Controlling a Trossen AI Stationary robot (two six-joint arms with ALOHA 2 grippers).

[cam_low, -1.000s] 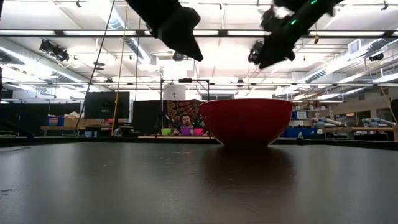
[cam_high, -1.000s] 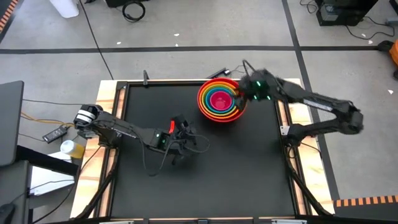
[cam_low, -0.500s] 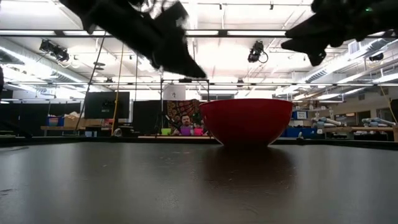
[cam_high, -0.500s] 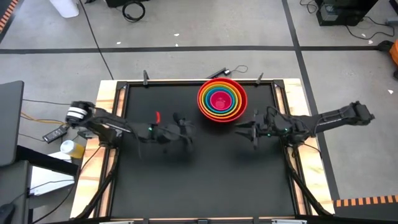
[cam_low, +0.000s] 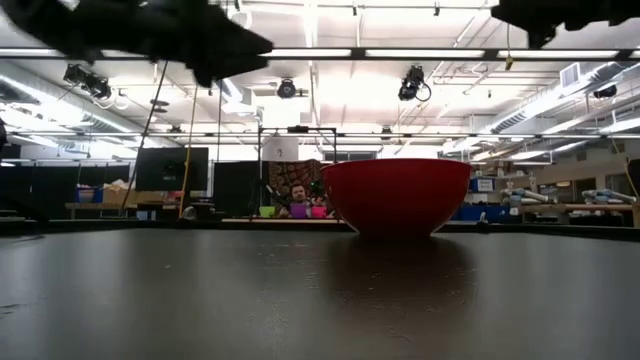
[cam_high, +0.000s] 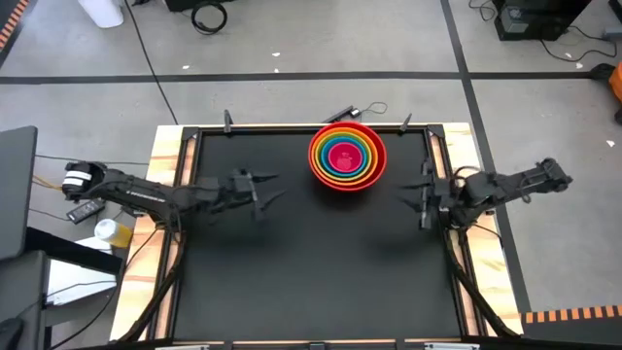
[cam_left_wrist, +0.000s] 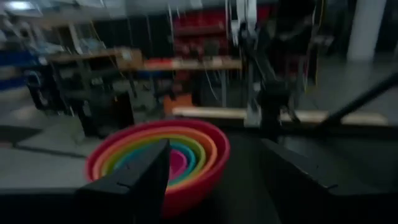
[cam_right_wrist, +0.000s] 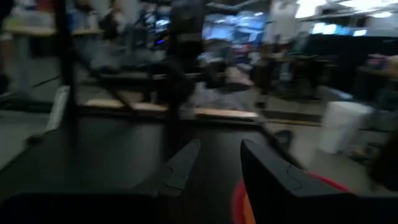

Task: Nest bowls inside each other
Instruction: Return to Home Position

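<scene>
The bowls (cam_high: 347, 156) stand nested as one stack at the far middle of the black table: red outermost, then orange, yellow-green and blue, with magenta in the centre. The low view shows only the red bowl's wall (cam_low: 397, 195), its base on the table. My left gripper (cam_high: 270, 190) hovers open left of the stack, pointing level toward it; the stack (cam_left_wrist: 168, 162) shows past its fingers (cam_left_wrist: 214, 146). My right gripper (cam_high: 413, 197) hovers at the table's right edge, right of and nearer than the stack. Its fingers (cam_right_wrist: 221, 146) are apart with nothing between them.
Wooden rails (cam_high: 167, 185) frame the black table top. A clamp (cam_high: 227, 121) sticks up at the far edge. A yellow cup (cam_high: 112, 231) sits off the table at the left. Far behind the table a person (cam_low: 296, 200) shows in the low view.
My right gripper has left the stack's right rim, swung toward the near edge, then drawn back toward the table's right edge, turning level. My left gripper has pulled back from the table's middle toward the left edge and tipped up to level. The bowls have stayed put.
</scene>
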